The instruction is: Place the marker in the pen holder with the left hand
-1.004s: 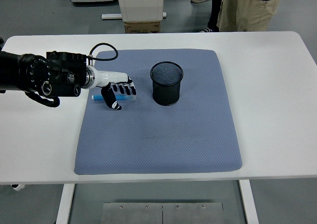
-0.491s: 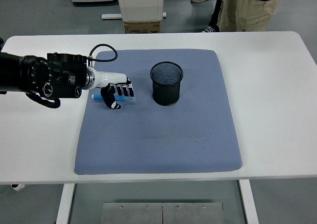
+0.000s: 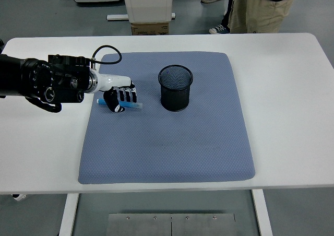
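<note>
Left hand [image 3: 120, 96] around slim blue marker [image 3: 133, 105]

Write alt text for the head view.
The robot's left hand closes its fingers over a blue marker lying on a blue-grey mat, left of an upright black mesh pen holder. The mat covers a white table.

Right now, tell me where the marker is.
The marker lies on the blue mat's upper left in the head view, under the left hand, left of the pen holder.
</note>
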